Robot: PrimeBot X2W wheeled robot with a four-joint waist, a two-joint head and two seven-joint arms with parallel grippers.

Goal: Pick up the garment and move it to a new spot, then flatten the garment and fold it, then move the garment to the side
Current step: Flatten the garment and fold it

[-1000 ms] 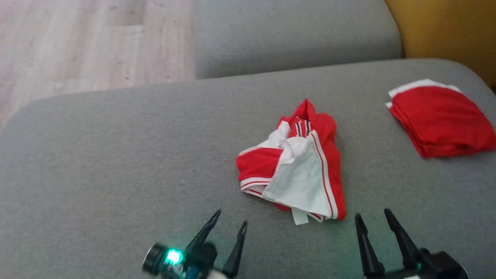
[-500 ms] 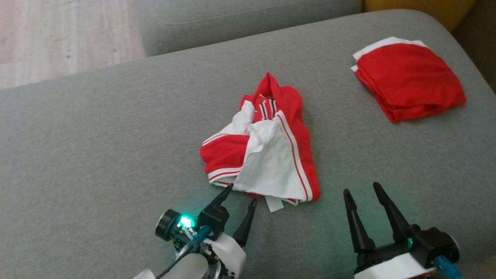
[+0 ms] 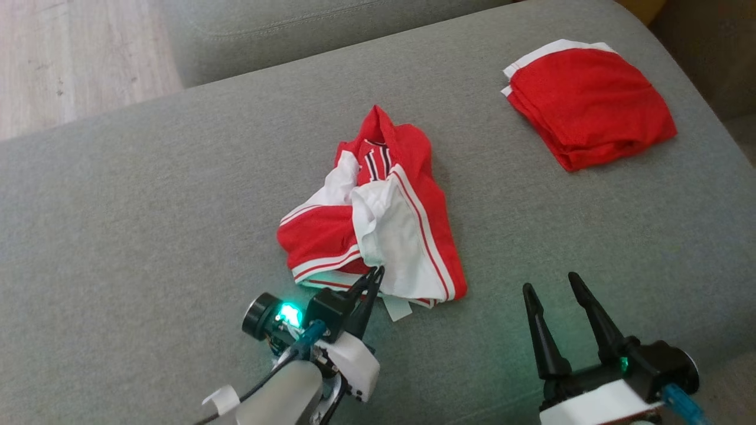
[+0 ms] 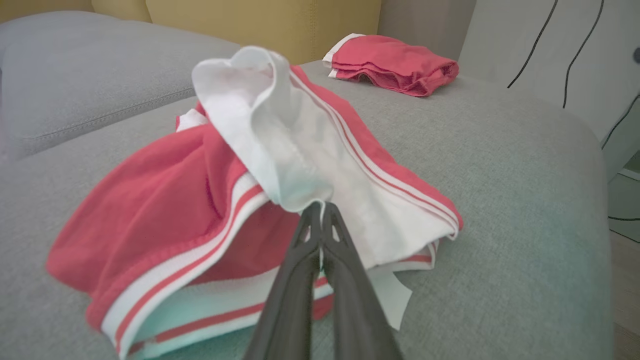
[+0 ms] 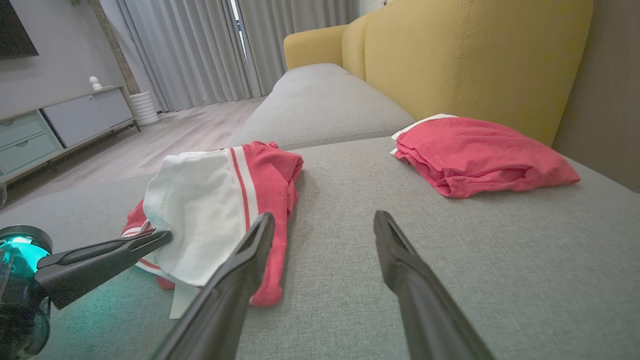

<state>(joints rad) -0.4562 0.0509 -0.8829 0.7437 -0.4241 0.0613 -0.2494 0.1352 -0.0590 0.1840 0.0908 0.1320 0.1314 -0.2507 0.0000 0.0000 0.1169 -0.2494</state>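
A crumpled red and white garment (image 3: 372, 230) with striped trim lies mid-cushion on the grey sofa (image 3: 147, 206). My left gripper (image 3: 373, 273) is at its near edge, shut on the white fabric; in the left wrist view the closed fingertips (image 4: 320, 212) pinch a lifted white fold of the garment (image 4: 200, 200). My right gripper (image 3: 548, 281) stands open over bare cushion, to the right of the garment and apart from it. The right wrist view shows its spread gripper (image 5: 324, 216), the garment (image 5: 215, 200) and the left gripper (image 5: 165, 235) touching the white cloth.
A folded red garment (image 3: 590, 100) rests at the cushion's far right, also visible as a folded red garment (image 5: 480, 155) before the yellow backrest (image 5: 475, 55). Wooden floor (image 3: 59, 59) lies beyond the sofa's far left edge. A second grey cushion (image 3: 295, 23) adjoins at the back.
The head camera has tilted and turned. My left gripper has moved forward to the garment's near edge and closed on the white fabric. The right gripper stays open.
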